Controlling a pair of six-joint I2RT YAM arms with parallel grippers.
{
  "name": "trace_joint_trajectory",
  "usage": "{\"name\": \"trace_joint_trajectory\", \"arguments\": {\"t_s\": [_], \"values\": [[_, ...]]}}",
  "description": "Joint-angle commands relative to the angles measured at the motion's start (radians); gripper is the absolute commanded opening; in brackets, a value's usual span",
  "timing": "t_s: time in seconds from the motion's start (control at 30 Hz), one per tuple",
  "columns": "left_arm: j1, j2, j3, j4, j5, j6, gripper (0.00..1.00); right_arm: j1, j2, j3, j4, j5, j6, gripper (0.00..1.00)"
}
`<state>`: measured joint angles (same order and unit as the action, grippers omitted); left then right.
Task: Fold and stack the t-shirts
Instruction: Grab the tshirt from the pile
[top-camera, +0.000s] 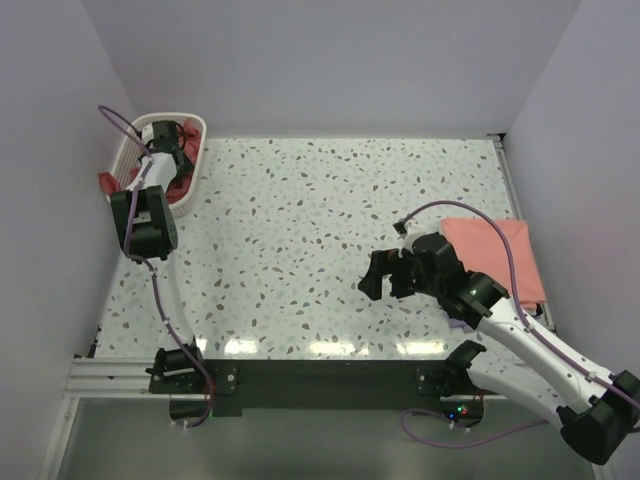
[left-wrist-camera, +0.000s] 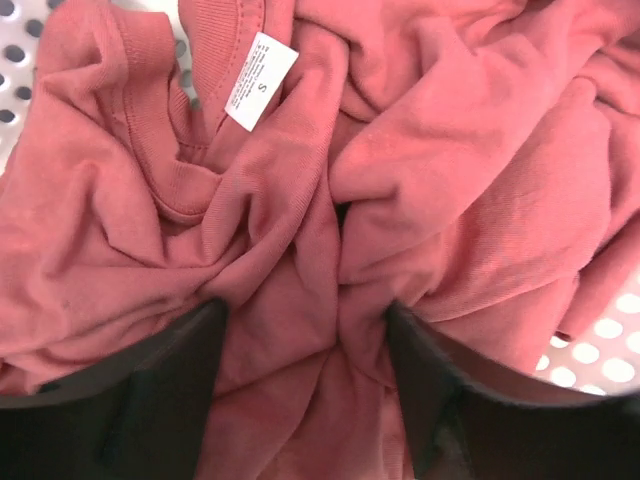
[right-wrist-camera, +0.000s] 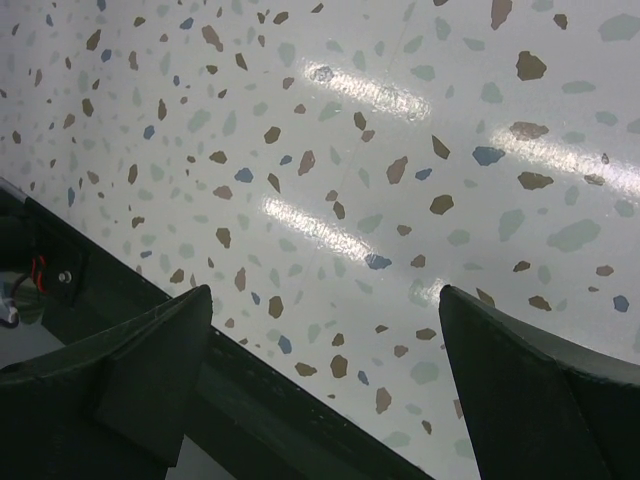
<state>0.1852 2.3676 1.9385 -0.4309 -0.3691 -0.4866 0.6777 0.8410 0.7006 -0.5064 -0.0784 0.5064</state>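
The left jaws stand wide apart and hold nothing. They hang low over the crumpled dusty red t-shirt cloth (left-wrist-camera: 450, 150) that fills the white basket (top-camera: 198, 160) at the far left corner of the table (top-camera: 300, 200), and a ridge of cloth rises between the two fingers (left-wrist-camera: 120, 400) without being pinched. How many t-shirts are in this heap I cannot tell. One lighter salmon t-shirt (top-camera: 495, 250) lies already folded flat at the right edge of the table, near the right arm. The right jaws are also released and empty, above the bare speckled table, well apart from any cloth. The cloth is light, soft and limp, so I judge it will sag, stretch and drag its neighbours along when it is lifted. It is not fragile, but a shallow pinch on one thin fold may slip out. The ribbed collar (left-wrist-camera: 215, 40) with its white size label (left-wrist-camera: 260, 80) shows at the top of the left wrist view. This thicker seam, or the shoulder beside it, looks to me the better place to take hold, because the shirt would then hang straight and come free of the rest.
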Motion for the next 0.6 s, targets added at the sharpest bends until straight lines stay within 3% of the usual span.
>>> {"name": "trace_joint_trajectory", "arguments": {"t_s": [0.0, 0.1, 0.13, 0.17, 0.57], "values": [[0.011, 0.012, 0.03, -0.017, 0.016, -0.007, 0.66, -0.001, -0.02, -0.004, 0.037, -0.032, -0.022, 0.99], [0.016, 0.01, 0.019, -0.009, 0.036, -0.013, 0.31, 0.0, -0.025, -0.007, 0.037, -0.034, -0.022, 0.99], [0.016, 0.004, 0.014, -0.008, 0.044, -0.017, 0.1, 0.0, -0.023, -0.006, 0.037, -0.034, -0.023, 0.99], [0.017, -0.014, 0.008, 0.0, 0.047, -0.014, 0.03, -0.001, -0.025, -0.004, 0.035, -0.034, -0.023, 0.99], [0.017, -0.345, -0.006, 0.135, 0.087, 0.048, 0.0, -0.001, -0.028, -0.001, 0.042, -0.055, -0.028, 0.99]]}}
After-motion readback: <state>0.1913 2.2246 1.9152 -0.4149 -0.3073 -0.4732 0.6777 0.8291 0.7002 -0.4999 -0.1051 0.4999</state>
